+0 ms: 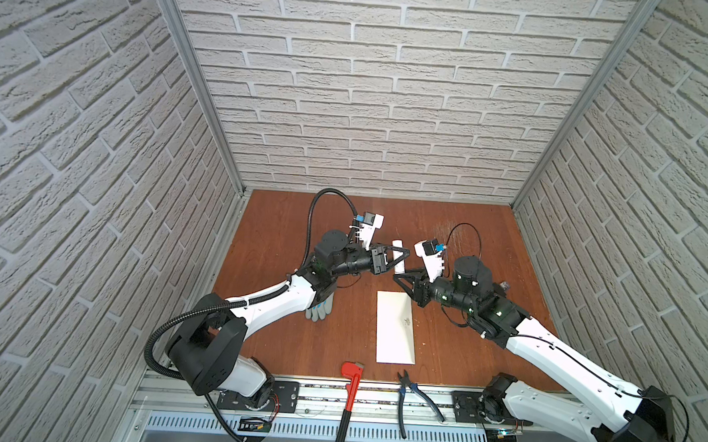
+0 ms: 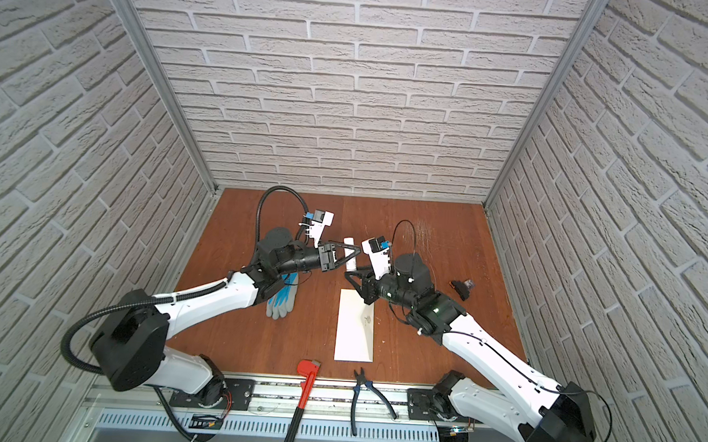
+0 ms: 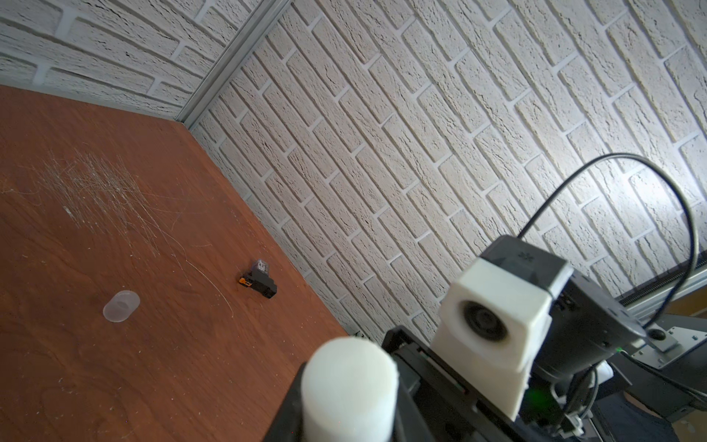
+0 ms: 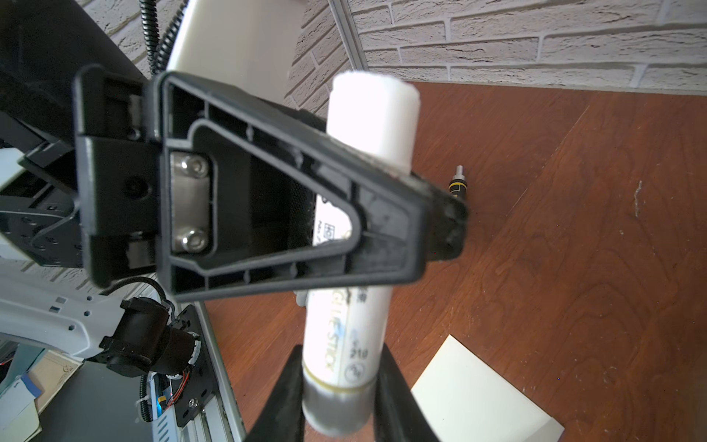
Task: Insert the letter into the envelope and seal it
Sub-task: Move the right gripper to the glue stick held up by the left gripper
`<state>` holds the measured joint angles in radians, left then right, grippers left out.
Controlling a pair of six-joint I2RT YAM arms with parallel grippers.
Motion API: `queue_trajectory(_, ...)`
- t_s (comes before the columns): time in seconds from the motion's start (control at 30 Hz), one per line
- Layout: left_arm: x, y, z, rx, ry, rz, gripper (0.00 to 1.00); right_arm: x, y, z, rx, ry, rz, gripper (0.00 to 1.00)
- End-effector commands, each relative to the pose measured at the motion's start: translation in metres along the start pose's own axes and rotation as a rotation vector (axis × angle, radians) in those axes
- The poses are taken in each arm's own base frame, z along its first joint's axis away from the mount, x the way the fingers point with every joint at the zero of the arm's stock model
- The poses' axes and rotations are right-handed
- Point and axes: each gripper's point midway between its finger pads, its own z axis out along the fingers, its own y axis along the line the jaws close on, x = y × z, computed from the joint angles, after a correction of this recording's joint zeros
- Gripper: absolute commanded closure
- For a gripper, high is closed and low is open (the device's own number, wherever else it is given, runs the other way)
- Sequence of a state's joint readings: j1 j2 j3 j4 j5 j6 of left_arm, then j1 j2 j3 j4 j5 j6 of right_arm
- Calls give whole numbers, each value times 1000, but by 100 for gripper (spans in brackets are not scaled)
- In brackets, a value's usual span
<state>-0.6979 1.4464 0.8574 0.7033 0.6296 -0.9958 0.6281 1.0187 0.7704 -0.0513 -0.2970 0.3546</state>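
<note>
Two arms meet on one glue stick (image 1: 397, 246), held in the air above the far half of the worktop (image 1: 296, 343). The left jaws are clenched across the stick's middle. The right jaws sit flush on both sides of its grey base (image 4: 336, 405) and look clamped on it. The cap (image 3: 121, 306) is off and lies apart on the worktop, leaving the bare white end (image 4: 373, 114) exposed. The stick's long axis runs roughly near-to-far in both top views, with the bare end toward the back wall and the base toward the envelope (image 1: 394, 332). The envelope lies flat on the worktop, just nearward of the right jaws and below them. Its long axis also runs near-to-far, and its far short end is closest to the stick. The right arm (image 1: 565, 362) is the nearer one. The flap cannot be made out. The letter shows in no view; possibly already inside, cannot tell. Judgement: sealing needs the bare end turned round and down onto the envelope's far end, since as it stands it points away.
</note>
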Motion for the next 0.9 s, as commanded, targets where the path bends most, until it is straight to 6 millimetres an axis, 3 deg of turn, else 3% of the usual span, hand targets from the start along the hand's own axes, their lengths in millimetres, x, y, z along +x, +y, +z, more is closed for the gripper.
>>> queue_trajectory(0.0, -12, -14, 4, 25, -44, 74, 100, -39, 23, -5, -81, -117, -50, 82)
queue_trajectory(0.3, -26, -15, -1, -120, -106, 211, 100, -66, 24, -7, -17, -203, -82, 94)
queue_trajectory(0.63, -49, -19, -5, -211, -242, 337, 100, -106, 40, -14, 193, -348, -220, 94)
queue_trajectory(0.87, -63, -19, -2, -240, -315, 345, 100, -117, 45, -17, 363, -431, -268, 94)
